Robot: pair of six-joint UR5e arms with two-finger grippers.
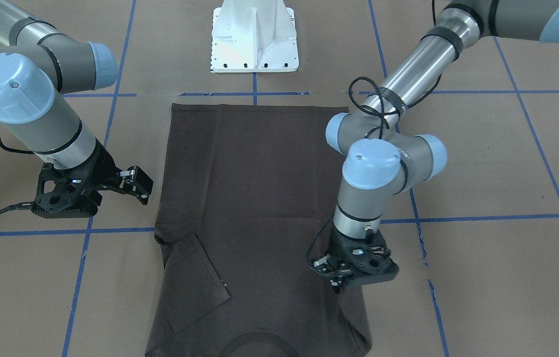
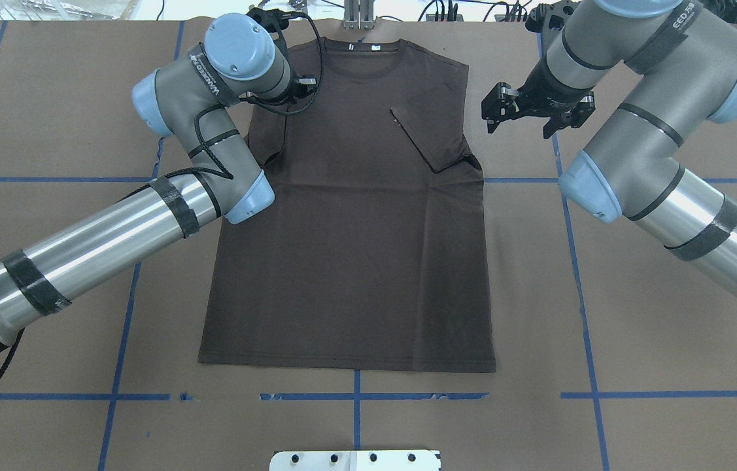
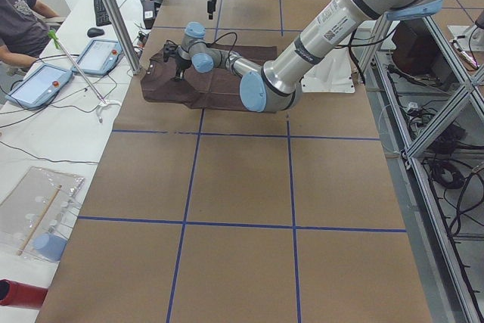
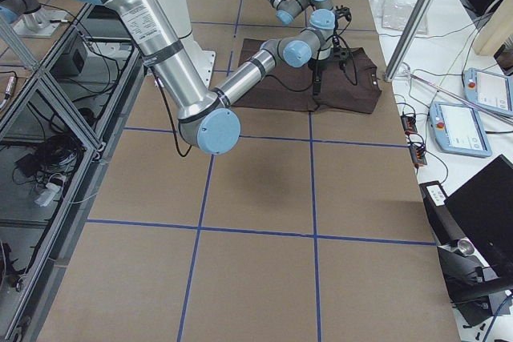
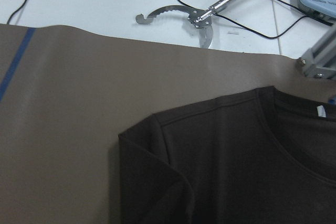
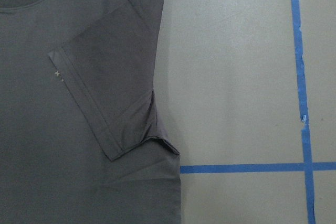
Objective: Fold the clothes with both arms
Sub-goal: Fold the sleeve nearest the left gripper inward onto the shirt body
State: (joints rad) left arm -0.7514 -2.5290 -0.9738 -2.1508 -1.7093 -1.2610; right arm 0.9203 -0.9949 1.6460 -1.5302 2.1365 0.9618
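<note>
- The brown paper-covered table [image 2: 669, 327], marked in a grid of blue tape, carries everything.
- The dark grey-brown short-sleeved T-shirt [image 2: 355, 248] lies flat in the middle of it, with its hem towards the robot and its collar away. I judge it light, limp and thin: it will sag and crease unless lifted at two points together, so the shoulder seams or the hem corners look the best holds.
- The black two-finger left gripper [image 1: 338, 282] hangs low over the shirt's shoulder edge on its own side. Its fingers are closed on the cloth.
- The black two-finger right gripper [image 2: 518, 124] hovers just beside the shirt's other edge, with its fingers spread wide and empty.
- The sleeve [image 2: 430, 140] on that side is folded inward onto the chest.
- The round ribbed collar [image 2: 361, 65] lies flat.
</note>
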